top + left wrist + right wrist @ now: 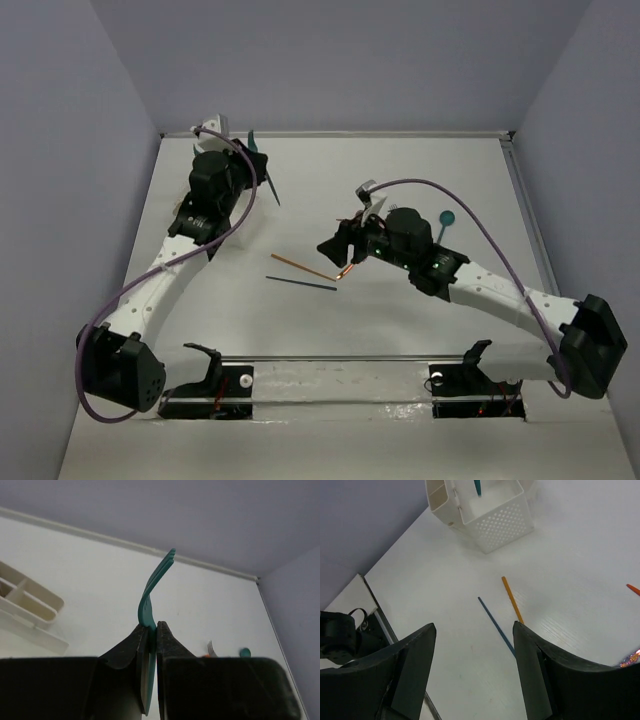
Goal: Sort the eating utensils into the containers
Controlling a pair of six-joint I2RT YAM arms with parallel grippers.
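Note:
My left gripper (151,630) is shut on the handle of a teal fork (156,582), whose tines point up and away. In the top view this gripper (250,165) is at the back left with the fork (268,178). My right gripper (475,627) is open and holds nothing. It hangs over the table near the right ends of a dark blue stick (495,624) and an orange stick (511,599). From above, the right gripper (340,250) is near the orange stick (300,264) and blue stick (300,283). The containers (495,522) stand beyond, one narrow and divided (440,500).
A teal spoon (445,220) lies behind the right arm. An orange utensil (346,270) lies beside the right gripper. The divided container (30,605) is left of the left gripper. The teal fork hangs above the perforated bin. Walls close the table's back and sides.

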